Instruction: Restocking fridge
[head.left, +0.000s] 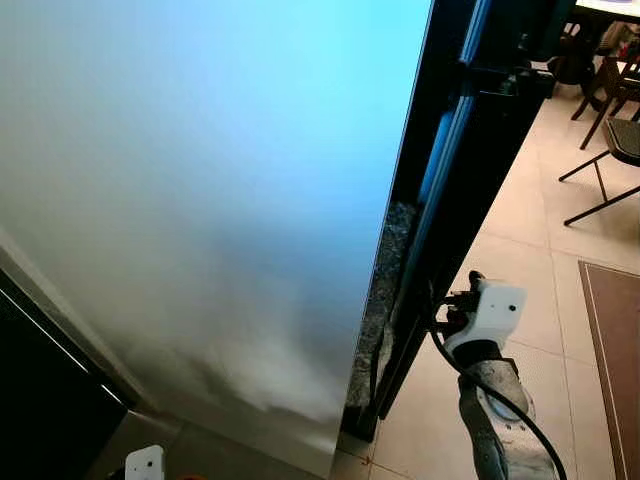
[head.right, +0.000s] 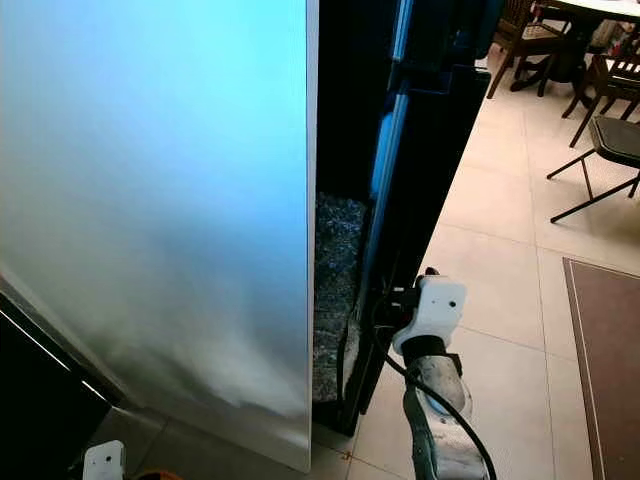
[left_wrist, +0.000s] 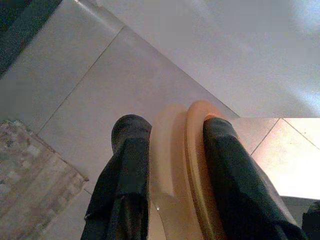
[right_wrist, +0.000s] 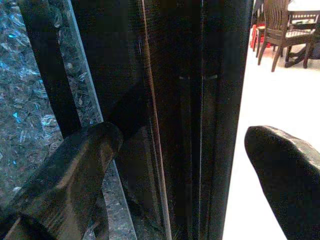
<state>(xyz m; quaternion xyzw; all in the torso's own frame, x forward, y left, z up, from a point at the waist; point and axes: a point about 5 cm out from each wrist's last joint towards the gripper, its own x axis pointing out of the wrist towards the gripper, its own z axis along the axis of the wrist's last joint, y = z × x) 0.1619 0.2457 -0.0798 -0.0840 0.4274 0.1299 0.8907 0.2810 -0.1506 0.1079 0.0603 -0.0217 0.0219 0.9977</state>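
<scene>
While the left gripper (left_wrist: 172, 145) clamps a smooth orange disc (left_wrist: 177, 165), the right gripper (right_wrist: 182, 150) gapes beside the glossy black door (right_wrist: 200, 75).

No text, label, brand, number or sign can be read on anything here.

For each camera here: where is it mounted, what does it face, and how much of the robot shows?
Left eye: head, looking down at the fridge door; right arm low.
Right eye: same scene, sharing the dining chairs.
Left wrist: left gripper shut on a pale round object over floor tiles.
Right wrist: right gripper open toward the dark door edge.
</scene>
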